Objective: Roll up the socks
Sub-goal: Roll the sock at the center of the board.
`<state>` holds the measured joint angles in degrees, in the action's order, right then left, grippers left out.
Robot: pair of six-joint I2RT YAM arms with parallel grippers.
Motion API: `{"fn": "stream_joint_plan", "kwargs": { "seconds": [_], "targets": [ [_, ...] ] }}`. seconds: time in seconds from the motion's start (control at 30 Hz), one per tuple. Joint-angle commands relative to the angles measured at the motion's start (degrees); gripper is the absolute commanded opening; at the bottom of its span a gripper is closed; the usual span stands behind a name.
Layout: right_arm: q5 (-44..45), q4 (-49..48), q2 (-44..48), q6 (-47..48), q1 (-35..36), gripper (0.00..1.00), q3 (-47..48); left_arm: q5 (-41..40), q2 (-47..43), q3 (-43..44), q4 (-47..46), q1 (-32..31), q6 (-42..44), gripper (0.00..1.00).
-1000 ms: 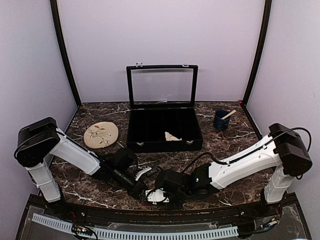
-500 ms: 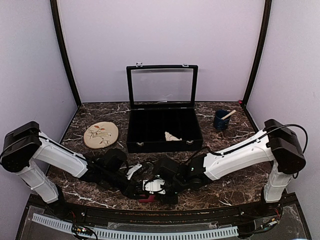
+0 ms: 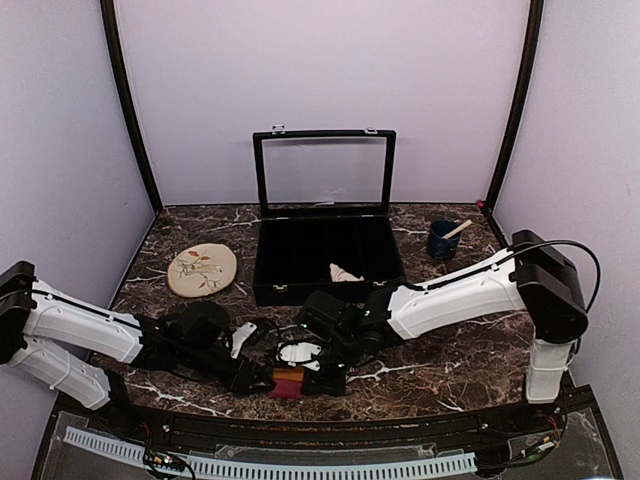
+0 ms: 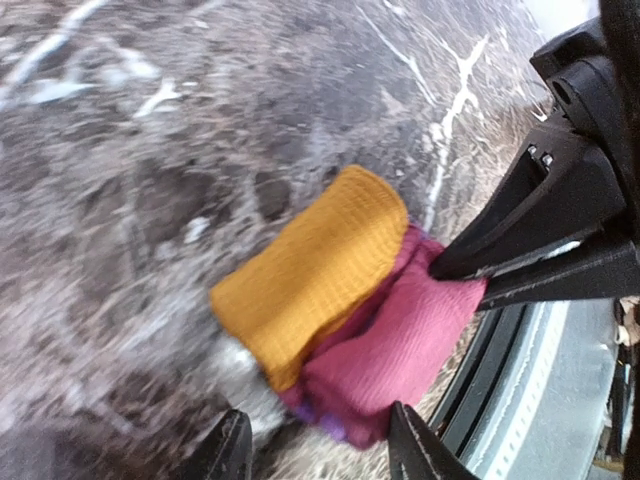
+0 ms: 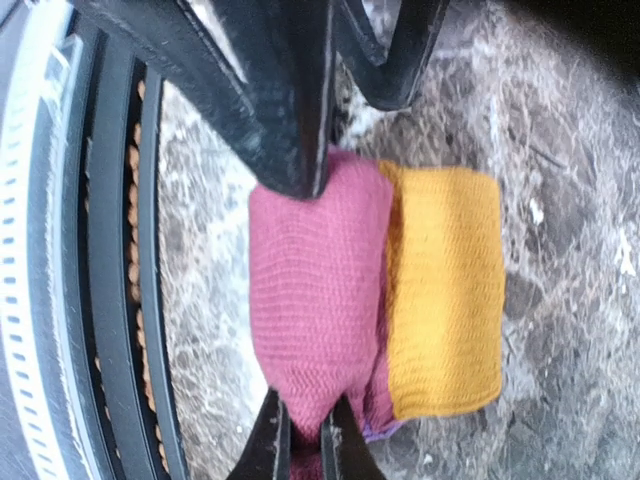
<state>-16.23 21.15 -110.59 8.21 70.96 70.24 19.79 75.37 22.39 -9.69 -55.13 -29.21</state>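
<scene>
The maroon-purple sock with an orange end (image 3: 287,384) lies folded into a short bundle near the table's front edge. In the left wrist view its orange end (image 4: 310,265) lies over the maroon part (image 4: 400,340). My left gripper (image 4: 320,445) is open, its tips just short of the bundle on either side, and it sits to the bundle's left (image 3: 260,379). My right gripper (image 5: 305,435) is shut on the bundle's maroon end, coming in from the right (image 3: 312,377). The cream-beige sock (image 3: 345,272) lies inside the black box.
A black compartment box (image 3: 330,290) with its glass lid raised stands at the middle back. A tan oval mat (image 3: 202,269) lies at the left, a blue cup with a stick (image 3: 442,240) at the back right. The black front rail (image 3: 300,425) runs just beside the bundle.
My left gripper has opened and let go of the maroon sock. Both arms have shifted left and slightly back, and the bundle now shows between them. The right gripper stays shut.
</scene>
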Motion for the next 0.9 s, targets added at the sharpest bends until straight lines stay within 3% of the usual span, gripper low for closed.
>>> {"fn": "stream_joint_plan", "kwargs": {
  "seconds": [0.0, 0.4, 0.63, 0.87],
  "targets": [
    [-4.9, 5.8, -2.0, -1.6, -1.1, 0.0, 1.1, -7.4, -5.7, -2.3, 4.5, 0.3, -1.1, 0.48],
    [-12.1, 9.2, -4.7, -2.8, -3.4, 0.0, 4.8, -16.8, -19.2, -4.5, 8.5, -2.4, 0.5, 0.47],
    [-16.5, 13.1, -8.1, -2.8, -5.5, 0.0, 8.4, -25.2, -22.5, -3.8, 9.9, -12.4, 4.5, 0.44],
    [-20.0, 16.1, -11.2, -2.8, -7.4, 0.0, 11.0, -29.9, -20.4, -0.6, 10.6, -20.0, 7.7, 0.47]
  ]
}}
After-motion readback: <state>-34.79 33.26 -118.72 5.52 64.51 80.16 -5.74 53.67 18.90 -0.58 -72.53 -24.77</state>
